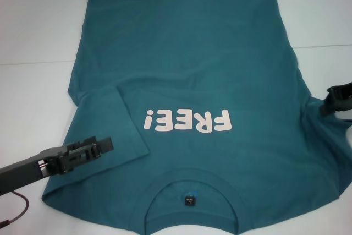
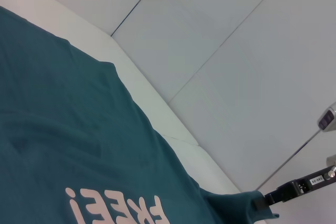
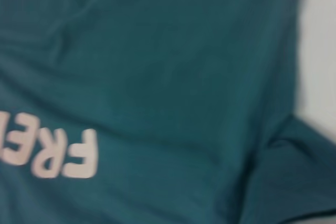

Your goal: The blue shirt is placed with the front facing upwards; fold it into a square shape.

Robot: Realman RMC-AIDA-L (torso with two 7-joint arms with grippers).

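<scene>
The left pincer (image 1: 104, 146) is hovering over the folded-in left sleeve, and it is not pinching. The right pincer (image 1: 330, 103) is sitting at the right sleeve, pinching it. The blue shirt (image 1: 187, 81) is lying face up on the white bench (image 1: 33, 37). One sleeve looks folded; the other sleeve is being folded in and the body is waiting.

The blue shirt (image 1: 220, 70) is soft matt cloth, faintly creased, its pale lettering (image 1: 187, 121) smooth and flat. The white counter (image 1: 33, 31) looks smooth and matt.
</scene>
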